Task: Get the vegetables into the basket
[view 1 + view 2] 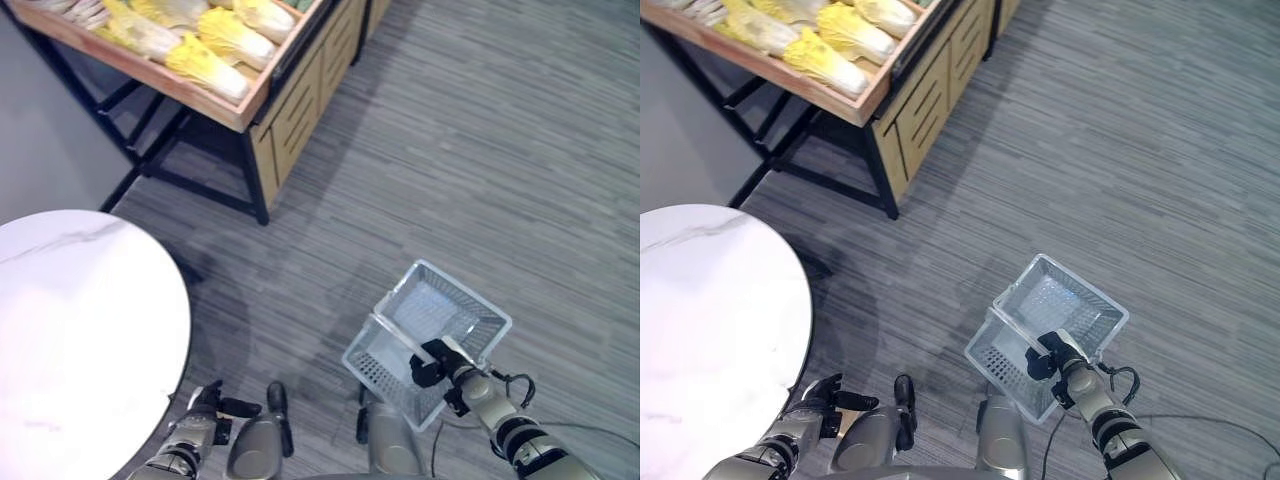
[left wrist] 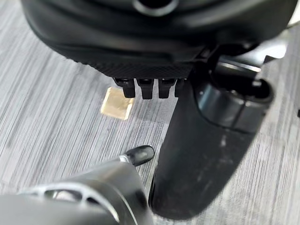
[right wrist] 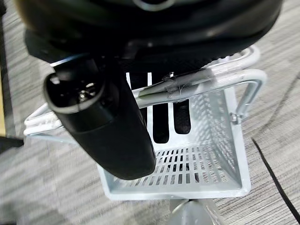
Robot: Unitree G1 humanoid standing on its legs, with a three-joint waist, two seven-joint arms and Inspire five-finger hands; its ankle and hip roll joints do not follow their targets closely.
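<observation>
Curled round the white handle of the basket is the right hand, with fingers wrapped over the bar and the thumb laid beside it, as seen in the right wrist view. By this grip the white perforated basket is held above the grey striped floor, hanging at the robot's lower right, and nothing is seen inside it. At the lower left the left hand is held low beside the round white marble counter; its fingers are loosely extended and nothing is grasped. The vegetables, pale yellow cabbages, are laid in a wooden display tray on a black-framed stand at the upper left, well apart from the basket and from both hands.
</observation>
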